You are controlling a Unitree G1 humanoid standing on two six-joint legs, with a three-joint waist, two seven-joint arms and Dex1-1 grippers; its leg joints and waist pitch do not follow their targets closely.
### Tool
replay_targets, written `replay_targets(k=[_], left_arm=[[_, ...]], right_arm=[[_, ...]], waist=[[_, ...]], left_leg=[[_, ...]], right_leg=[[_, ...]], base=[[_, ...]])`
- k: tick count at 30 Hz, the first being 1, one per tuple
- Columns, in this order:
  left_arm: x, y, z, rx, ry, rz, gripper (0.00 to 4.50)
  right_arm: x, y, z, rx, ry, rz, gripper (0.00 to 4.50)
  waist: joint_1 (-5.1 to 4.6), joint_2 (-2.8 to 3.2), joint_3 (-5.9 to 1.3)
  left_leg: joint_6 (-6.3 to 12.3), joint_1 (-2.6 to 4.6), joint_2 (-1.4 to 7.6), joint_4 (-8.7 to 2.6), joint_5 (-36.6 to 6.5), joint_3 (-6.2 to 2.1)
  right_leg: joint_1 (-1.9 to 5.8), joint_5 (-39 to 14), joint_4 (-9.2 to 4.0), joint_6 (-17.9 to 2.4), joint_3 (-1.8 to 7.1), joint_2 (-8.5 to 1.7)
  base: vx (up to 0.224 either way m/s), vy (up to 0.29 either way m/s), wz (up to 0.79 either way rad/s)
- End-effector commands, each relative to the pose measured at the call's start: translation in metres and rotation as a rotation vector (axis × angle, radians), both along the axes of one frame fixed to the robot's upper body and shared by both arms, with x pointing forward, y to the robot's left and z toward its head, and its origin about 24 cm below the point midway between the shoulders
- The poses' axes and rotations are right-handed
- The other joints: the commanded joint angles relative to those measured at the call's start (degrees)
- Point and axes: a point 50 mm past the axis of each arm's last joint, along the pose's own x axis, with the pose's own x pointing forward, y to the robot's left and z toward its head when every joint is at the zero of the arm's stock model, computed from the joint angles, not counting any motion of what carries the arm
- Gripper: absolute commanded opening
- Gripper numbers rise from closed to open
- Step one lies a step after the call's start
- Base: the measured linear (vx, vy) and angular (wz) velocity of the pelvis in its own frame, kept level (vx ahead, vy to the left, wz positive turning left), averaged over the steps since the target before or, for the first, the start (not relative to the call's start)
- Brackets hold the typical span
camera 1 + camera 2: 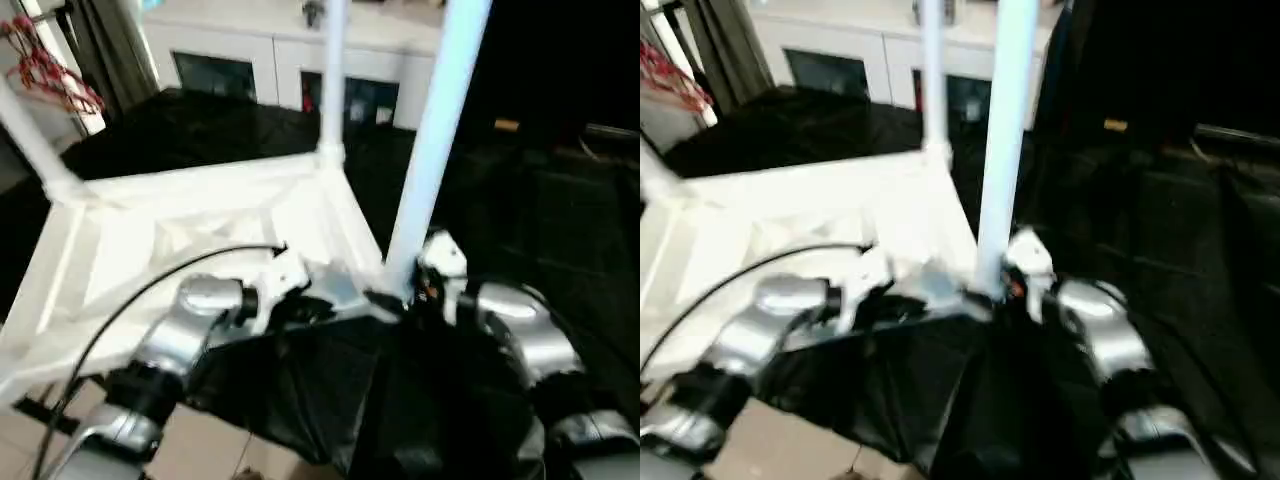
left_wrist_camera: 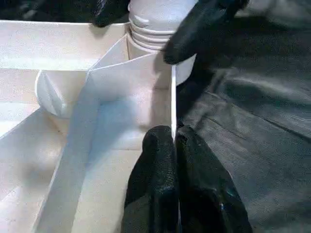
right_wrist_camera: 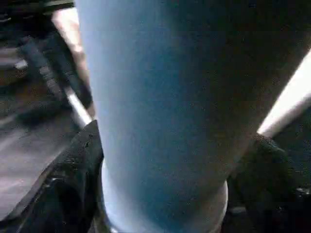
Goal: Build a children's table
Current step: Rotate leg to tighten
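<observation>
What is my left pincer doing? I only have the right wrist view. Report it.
Observer: Your left pincer is shut on the thin rim wall of the tabletop.
Operator: Tell me how many legs are standing.
Observer: Three rise from corners: the near leg, which your right pincer grips, a far leg and a left leg.
Operator: Give me the tabletop's orientation.
Observer: It lies ribbed underside up on black sheeting.
</observation>
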Motion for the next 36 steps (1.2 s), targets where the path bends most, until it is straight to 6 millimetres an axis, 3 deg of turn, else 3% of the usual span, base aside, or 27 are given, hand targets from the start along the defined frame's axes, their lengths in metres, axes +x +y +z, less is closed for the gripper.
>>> replay_targets(k=[1,5,6,12,21,25,31,32,33,34,36], left_arm=[[-0.003,-0.009,0.015,-0.083,-0.035,-0.090,0.00],[-0.007,-0.005,0.014,-0.072,-0.012,-0.120,0.00],[-0.008,-0.005,0.014,-0.071,-0.006,-0.128,0.00],[-0.010,-0.006,0.013,-0.063,0.006,-0.146,0.00],[-0.011,-0.006,0.012,-0.062,0.007,-0.141,0.00],[0.002,-0.010,0.007,-0.017,-0.056,-0.003,0.00],[0.026,-0.027,0.007,0.000,-0.118,0.236,0.00],[0.028,-0.029,0.007,0.006,-0.127,0.257,0.00],[0.031,-0.034,0.008,0.005,-0.130,0.298,0.00],[0.037,-0.042,0.008,0.004,-0.140,0.381,0.00],[0.042,-0.046,0.009,0.002,-0.150,0.435,0.00]], right_arm=[[-0.005,-0.006,-0.004,-0.023,0.031,0.016,3.80],[-0.013,-0.006,-0.005,-0.042,0.066,0.080,3.80],[-0.015,-0.006,-0.005,-0.039,0.078,0.092,3.55],[-0.018,-0.004,-0.006,-0.041,0.092,0.118,3.11],[-0.020,-0.002,-0.005,-0.029,0.107,0.123,2.73],[-0.013,0.004,-0.012,-0.006,0.105,-0.024,2.72],[0.012,0.013,-0.029,-0.032,0.055,-0.430,2.72],[0.014,0.016,-0.030,-0.021,0.063,-0.462,2.72],[0.017,0.020,-0.032,-0.021,0.062,-0.509,2.72],[0.022,0.028,-0.033,-0.014,0.058,-0.584,2.72],[0.026,0.035,-0.032,-0.005,0.052,-0.624,2.72]], waist=[[0.08,-0.79,-3.44],[0.27,-0.79,-3.49],[0.26,-0.85,-3.45],[0.42,-0.85,-3.51],[0.49,-0.90,-3.59],[0.36,-0.93,-3.48],[-1.05,-0.90,-3.07],[-0.97,-1.00,-3.28],[-0.97,-1.04,-3.24],[-1.08,-0.87,-3.09],[-0.92,-0.76,-3.39]], left_leg=[[4.41,0.17,2.31,-3.80,-12.06,-0.28],[4.22,0.10,2.38,-3.86,-11.58,-0.36],[4.11,0.16,2.27,-3.85,-11.58,-0.33],[4.07,0.12,2.27,-3.82,-11.02,-0.35],[4.13,0.12,2.23,-3.72,-10.29,-0.34],[3.58,0.15,2.16,-3.82,-11.03,-0.40],[0.33,0.81,1.68,-4.10,-15.27,-0.71],[0.65,0.49,1.71,-4.12,-14.69,-0.82],[0.91,0.33,1.76,-4.13,-14.47,-0.77],[1.07,0.77,1.71,-4.06,-15.34,-0.58],[0.69,0.86,1.74,-4.05,-14.54,-0.65]], right_leg=[[2.87,-18.41,-4.56,-10.95,2.68,-4.57],[2.89,-17.62,-4.38,-10.87,2.72,-4.48],[2.85,-17.84,-4.47,-10.90,2.71,-4.44],[2.88,-17.42,-4.43,-10.75,2.69,-4.48],[2.93,-16.97,-4.37,-10.59,2.70,-4.49],[2.93,-18.08,-4.54,-10.32,2.67,-4.49],[2.39,-27.23,-5.69,-7.72,2.43,-4.65],[2.85,-27.26,-5.66,-7.07,2.44,-4.86],[2.78,-26.81,-5.67,-6.88,2.53,-4.80],[2.12,-27.36,-5.94,-7.00,2.63,-4.69],[2.38,-25.22,-5.76,-7.56,2.58,-4.65]], base=[[0.000,0.000,0.00],[0.000,0.000,0.00],[0.000,0.000,0.00],[0.000,0.000,0.00],[0.000,0.000,0.00],[0.000,0.000,0.00],[0.000,0.000,0.00],[0.000,0.000,0.00],[0.000,0.000,0.00],[0.000,0.000,0.00],[0.000,0.000,0.00]])
